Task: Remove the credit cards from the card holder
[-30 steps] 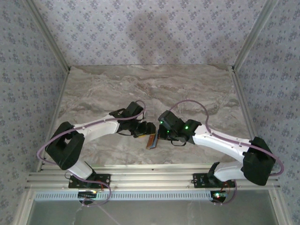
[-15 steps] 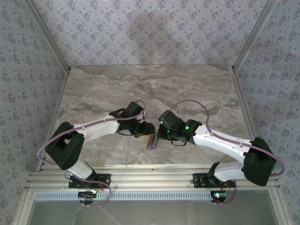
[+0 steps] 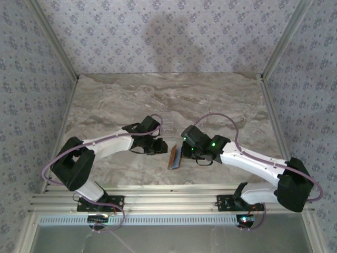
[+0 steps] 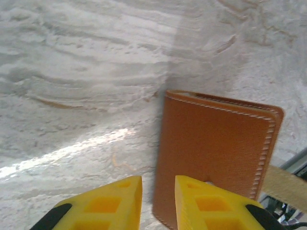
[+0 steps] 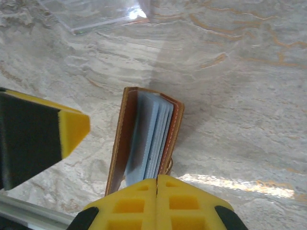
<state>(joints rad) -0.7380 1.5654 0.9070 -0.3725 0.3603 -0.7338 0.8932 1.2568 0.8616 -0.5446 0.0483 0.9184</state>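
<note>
Grey-veined marble worktop. White left arm and white right arm meet near its 6 o'clock edge. Clear plastic rack lies at 12 o'clock from the orange-brown leather folding card holder. The card holder stands on edge, slightly ajar, with grey-blue leaves showing. At its 10 o'clock the left fingers are narrowly parted and hold nothing. The right fingers, closed to a seam, pinch its near end from 3 o'clock.

A grey-beige marbled counter is enclosed by walls papered in pale blue floral print, with an aluminium rail along its near edge and soft glare on the stone.
</note>
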